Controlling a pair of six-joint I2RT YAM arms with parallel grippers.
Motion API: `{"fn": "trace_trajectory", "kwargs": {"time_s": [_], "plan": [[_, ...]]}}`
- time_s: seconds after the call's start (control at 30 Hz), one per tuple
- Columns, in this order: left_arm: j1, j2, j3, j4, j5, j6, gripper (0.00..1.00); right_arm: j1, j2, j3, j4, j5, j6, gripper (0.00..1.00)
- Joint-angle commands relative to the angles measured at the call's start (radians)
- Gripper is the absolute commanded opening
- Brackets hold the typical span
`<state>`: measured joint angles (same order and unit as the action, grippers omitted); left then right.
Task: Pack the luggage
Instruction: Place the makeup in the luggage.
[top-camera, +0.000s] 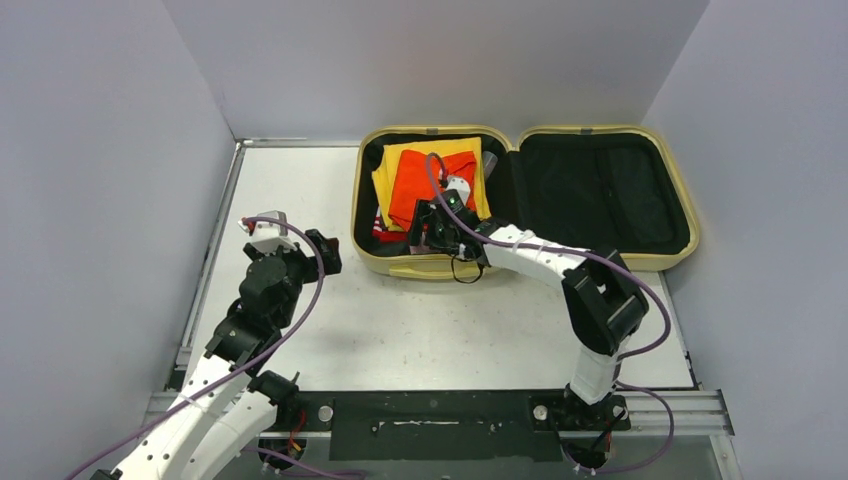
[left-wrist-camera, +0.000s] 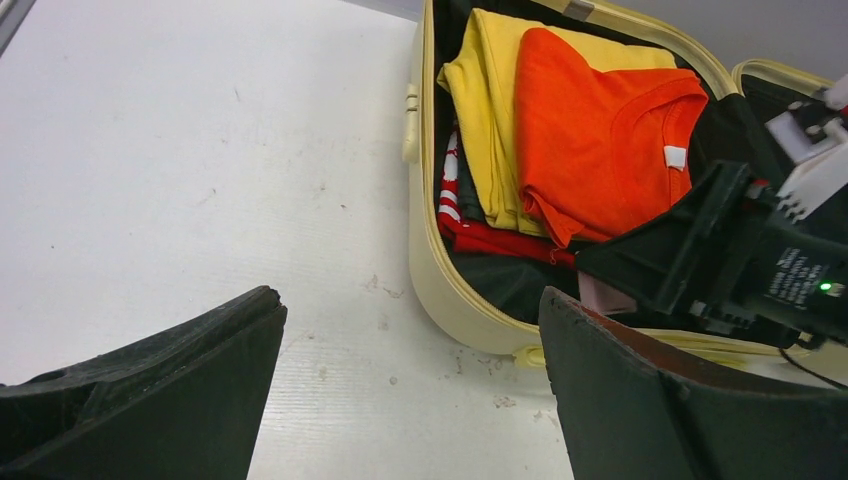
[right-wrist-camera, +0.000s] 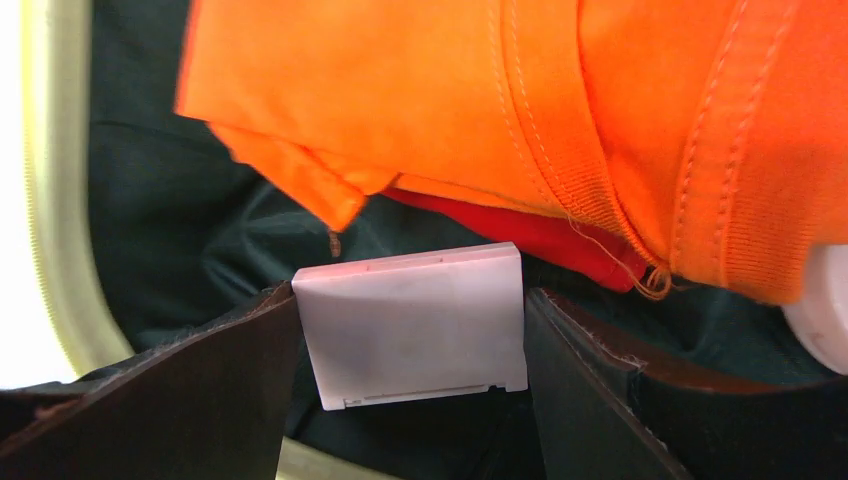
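While eyeing the open suitcase (top-camera: 590, 190): stuffed with shirts (top-camera: 420, 185), right under right gripper (right-wrist-camera: 410, 300) pinching white box (right-wrist-camera: 415, 325), apart from wide-spread left gripper (left-wrist-camera: 408, 300).

Overhead view and both close wrist views share the luggage (top-camera: 395, 264).

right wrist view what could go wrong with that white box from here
1. The white box is pinched only at its side edges in the right gripper, so it may twist or slip out.
2. The orange shirt hem lies close beside it, and the fingers could snag the cloth and rumple the fold.
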<state>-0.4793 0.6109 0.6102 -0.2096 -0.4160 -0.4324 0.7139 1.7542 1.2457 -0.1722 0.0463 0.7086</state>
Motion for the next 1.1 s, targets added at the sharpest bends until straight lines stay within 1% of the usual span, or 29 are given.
{"fn": "trace_trajectory", "kwargs": {"time_s": [0.0,0.03,0.07,0.1,0.17,0.23,0.27,0.37,0.43,0.6,0.67,0.7,0.8,0.93,1.07], "plan": [[-0.007,-0.004,0.003,0.016,-0.014,-0.002,0.96,-0.003,0.047,0.059,0.046,-0.002,0.085,0.54],[-0.007,-0.004,0.003,0.016,-0.011,-0.002,0.96,-0.002,0.061,0.072,0.03,0.003,0.085,0.66],[-0.007,-0.003,0.005,0.017,-0.009,-0.003,0.96,0.0,0.073,0.088,0.004,0.014,0.085,0.75],[-0.007,-0.002,0.005,0.018,-0.006,-0.003,0.96,0.001,0.076,0.099,-0.018,0.028,0.085,0.81],[-0.007,-0.001,0.006,0.018,0.0,-0.003,0.96,0.004,0.054,0.103,-0.043,0.058,0.08,0.91],[-0.007,0.001,0.006,0.018,0.01,-0.003,0.96,0.001,0.007,0.096,-0.056,0.083,0.068,0.97],[-0.007,0.003,0.008,0.019,0.014,-0.003,0.96,-0.007,-0.018,0.093,-0.068,0.097,0.061,0.99],[-0.008,0.008,0.008,0.021,0.033,-0.005,0.96,-0.061,-0.112,0.086,-0.128,0.12,0.042,1.0],[-0.008,0.011,0.01,0.024,0.047,-0.006,0.96,-0.139,-0.188,0.063,-0.165,0.108,0.039,1.0],[-0.008,0.019,0.014,0.023,0.073,-0.011,0.96,-0.422,-0.425,-0.045,-0.248,0.077,0.027,1.0],[-0.007,0.018,0.016,0.024,0.082,-0.015,0.96,-0.558,-0.495,-0.087,-0.279,0.058,0.026,1.0],[-0.007,0.017,0.015,0.024,0.085,-0.018,0.96,-0.598,-0.523,-0.107,-0.296,0.052,0.032,1.0],[-0.007,0.014,0.016,0.026,0.093,-0.023,0.96,-0.635,-0.573,-0.142,-0.352,0.138,0.072,1.0],[-0.007,0.015,0.013,0.031,0.107,-0.026,0.96,-0.746,-0.582,-0.208,-0.406,0.168,0.186,1.0],[-0.007,0.024,0.014,0.031,0.119,-0.029,0.96,-0.84,-0.577,-0.274,-0.411,0.184,0.301,1.0]]}}
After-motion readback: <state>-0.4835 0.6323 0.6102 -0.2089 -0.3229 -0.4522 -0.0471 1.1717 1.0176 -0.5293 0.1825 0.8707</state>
